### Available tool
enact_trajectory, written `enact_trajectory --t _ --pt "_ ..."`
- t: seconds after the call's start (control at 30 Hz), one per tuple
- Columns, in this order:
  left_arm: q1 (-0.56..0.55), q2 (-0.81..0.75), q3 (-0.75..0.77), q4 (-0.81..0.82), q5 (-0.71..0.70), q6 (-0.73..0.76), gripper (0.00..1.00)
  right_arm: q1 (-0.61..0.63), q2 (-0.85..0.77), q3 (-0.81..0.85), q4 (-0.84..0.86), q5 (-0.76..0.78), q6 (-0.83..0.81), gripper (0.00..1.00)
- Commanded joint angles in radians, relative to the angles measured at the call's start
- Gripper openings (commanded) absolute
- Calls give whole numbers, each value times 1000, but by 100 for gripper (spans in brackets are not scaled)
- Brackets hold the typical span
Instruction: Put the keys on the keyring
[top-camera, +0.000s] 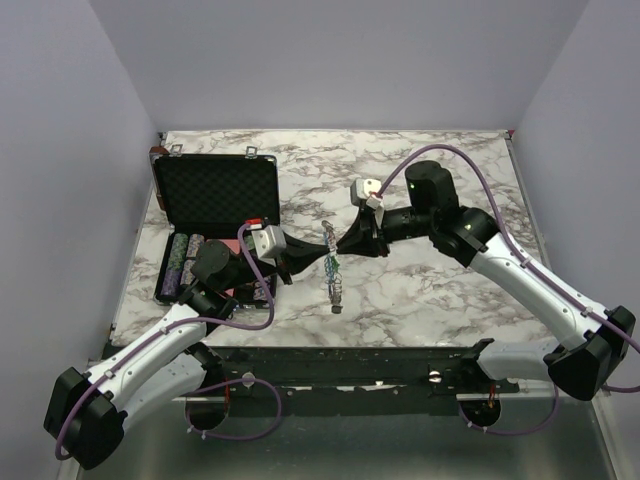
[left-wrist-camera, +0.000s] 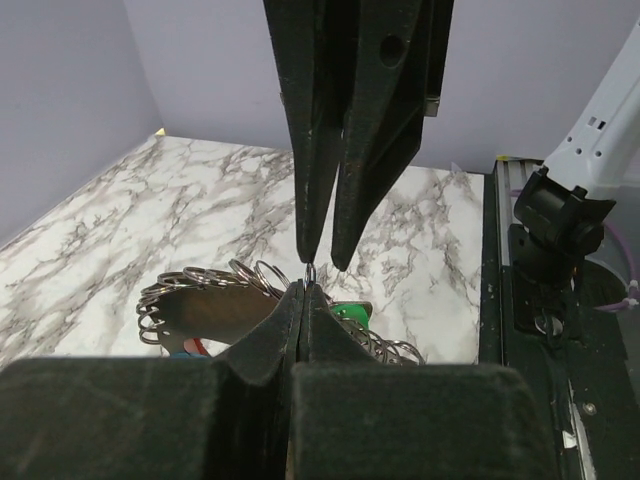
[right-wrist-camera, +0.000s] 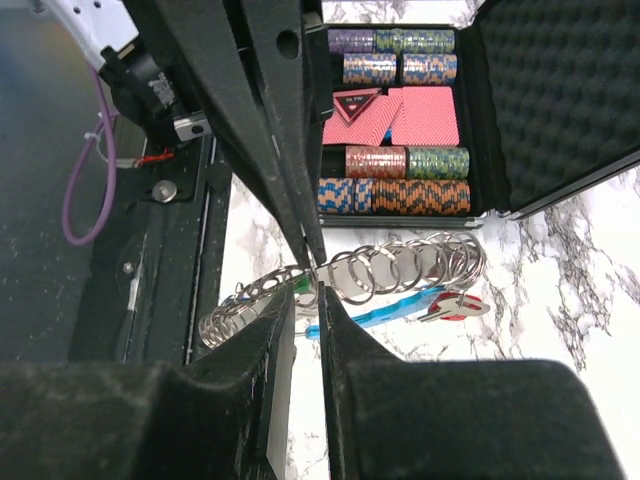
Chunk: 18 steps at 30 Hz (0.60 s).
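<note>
My two grippers meet tip to tip over the middle of the marble table. The left gripper (top-camera: 325, 250) (left-wrist-camera: 303, 288) is shut on a small metal ring (left-wrist-camera: 310, 272) that stands up between its tips. The right gripper (top-camera: 341, 247) (right-wrist-camera: 307, 298) faces it, its fingers slightly apart, open, with a green key head (right-wrist-camera: 303, 285) showing through the gap. Below them hangs the keyring (right-wrist-camera: 400, 268), a long row of grey rings with a bright blue segment (right-wrist-camera: 380, 314). A red-headed key (right-wrist-camera: 455, 305) is at its far end.
An open black foam-lined case (top-camera: 215, 190) stands at the left, with rows of poker chips (right-wrist-camera: 400, 190) and red cards inside. The black mounting rail (left-wrist-camera: 560, 350) runs along the table's near edge.
</note>
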Motion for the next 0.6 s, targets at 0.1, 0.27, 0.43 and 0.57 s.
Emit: enact_trajectory --t 0.1,0.27,0.43,0.57 --pt "5 -14 -10 94 50 -7 0 -3 3 -28 82 0 99 24" --pt "3 -14 -12 101 49 -10 0 -5 10 -42 88 -21 109 24" --pt "5 -17 -12 104 47 -12 0 -5 16 -52 99 -36 120 23" --pt "3 -17 -13 106 47 -13 0 -3 22 -49 114 -58 126 21"
